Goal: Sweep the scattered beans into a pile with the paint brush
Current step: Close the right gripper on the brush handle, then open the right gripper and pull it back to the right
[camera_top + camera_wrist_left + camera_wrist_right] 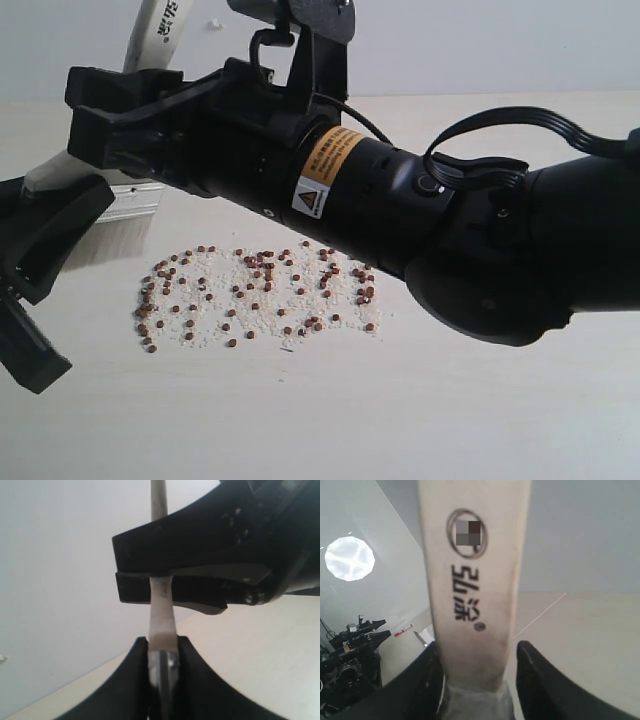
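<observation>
Beans (258,290) lie loose on the bench (420,420) in one wide, flat patch. They show as reddish-brown dots mixed through a thin layer of whitish crumbs (205,262). They sit thickest at the patch's left end and along its far edge, and more sparsely toward its near edge.

Just off the far left corner of the patch is the paint brush (132,200), upright with a slight lean. Its silver ferrule is above the bench. Its off-white bristles (108,240) point down beside the beans, and its pale handle (165,30) rises away from them. Whether the bristle tips touch the bench cannot be told.

The left hand (162,647) is on the side of the brush away from the beans and is closed narrow on it. Its two black fingers (127,680) pinch the broad faces where the handle meets the ferrule.

The right hand (477,647) is carried by a black arm (400,200) that stretches across above the far edge of the beans. It straddles the broad face of the handle, farther from the beans than the left hand's grip. Black printed characters on the handle show just beyond its jaws. One finger (427,680) lies against the handle's edge, while a thin strip of background shows between the handle and the other finger (545,685). Whether this hand is clamping the handle or only standing around it cannot be told.
</observation>
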Robot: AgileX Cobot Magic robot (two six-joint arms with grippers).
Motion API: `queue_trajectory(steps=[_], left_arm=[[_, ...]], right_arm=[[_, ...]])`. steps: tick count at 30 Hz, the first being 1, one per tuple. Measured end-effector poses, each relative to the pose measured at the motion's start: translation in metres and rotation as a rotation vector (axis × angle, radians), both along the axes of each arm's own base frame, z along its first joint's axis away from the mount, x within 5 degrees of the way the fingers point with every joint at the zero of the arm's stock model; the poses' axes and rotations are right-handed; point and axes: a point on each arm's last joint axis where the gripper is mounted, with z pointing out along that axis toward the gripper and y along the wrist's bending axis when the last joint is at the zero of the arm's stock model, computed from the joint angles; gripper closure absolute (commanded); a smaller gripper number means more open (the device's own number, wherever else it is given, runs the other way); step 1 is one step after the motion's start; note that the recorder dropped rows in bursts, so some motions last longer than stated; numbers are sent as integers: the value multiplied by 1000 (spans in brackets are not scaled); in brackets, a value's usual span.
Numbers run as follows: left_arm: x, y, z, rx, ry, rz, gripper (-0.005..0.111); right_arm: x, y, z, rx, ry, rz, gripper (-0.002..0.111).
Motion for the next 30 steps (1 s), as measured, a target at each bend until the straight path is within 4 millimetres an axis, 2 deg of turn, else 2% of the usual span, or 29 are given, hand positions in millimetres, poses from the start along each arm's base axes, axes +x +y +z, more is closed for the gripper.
queue_trajectory(steps=[17,25,30], left_arm=[[0,0,0,-1,-1,0,107],[0,0,0,-8,10,-4,107],[-2,-1,0,-16,31,-30,107]], right_arm=[[-1,-1,4,-8,-44,-5,52],[-4,-13,18,-145,-109,-52,44],[-6,-17,22,-204,-125,-53,45]])
